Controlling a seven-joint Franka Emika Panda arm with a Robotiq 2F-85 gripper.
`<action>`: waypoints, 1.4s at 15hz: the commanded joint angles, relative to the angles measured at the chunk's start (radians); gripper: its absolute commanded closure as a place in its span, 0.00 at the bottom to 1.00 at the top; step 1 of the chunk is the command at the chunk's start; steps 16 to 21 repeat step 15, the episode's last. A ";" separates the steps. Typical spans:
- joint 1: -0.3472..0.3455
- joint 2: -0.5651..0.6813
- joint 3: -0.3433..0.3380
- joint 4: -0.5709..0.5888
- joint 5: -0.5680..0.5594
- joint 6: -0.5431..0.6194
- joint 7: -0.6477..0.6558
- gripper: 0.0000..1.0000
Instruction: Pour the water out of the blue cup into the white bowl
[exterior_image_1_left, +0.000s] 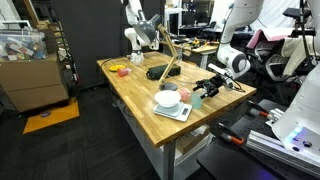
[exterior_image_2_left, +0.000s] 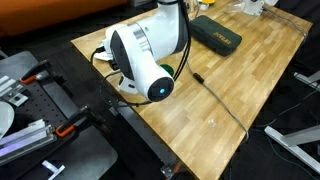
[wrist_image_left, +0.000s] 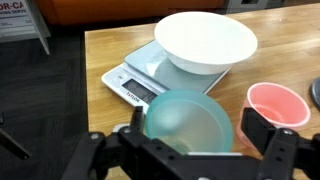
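The blue cup (wrist_image_left: 186, 124) is a pale teal tumbler, seen from above in the wrist view, standing between my two fingers. My gripper (wrist_image_left: 196, 122) straddles it. The left finger is next to the rim, and a thin strip of table shows between the rim and the right finger. The white bowl (wrist_image_left: 205, 40) sits on a white kitchen scale (wrist_image_left: 135, 82) just beyond the cup. In an exterior view, the cup (exterior_image_1_left: 197, 101) is under the gripper (exterior_image_1_left: 205, 92), beside the bowl (exterior_image_1_left: 168, 98), near the table's front corner. No water shows in the cup or the bowl.
A pink cup (wrist_image_left: 277, 103) stands close to the right finger. Farther back on the wooden table (exterior_image_1_left: 130, 95) are a black object (exterior_image_1_left: 160, 72) and small yellow and red items (exterior_image_1_left: 120, 68). A black case (exterior_image_2_left: 216, 32) and a cable (exterior_image_2_left: 215, 100) lie near the arm's base.
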 joint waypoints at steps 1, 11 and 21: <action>0.019 0.002 -0.007 0.012 -0.030 -0.009 0.059 0.00; 0.044 -0.020 0.000 0.012 -0.026 -0.002 0.054 0.00; 0.044 -0.020 0.000 0.012 -0.029 -0.002 0.054 0.00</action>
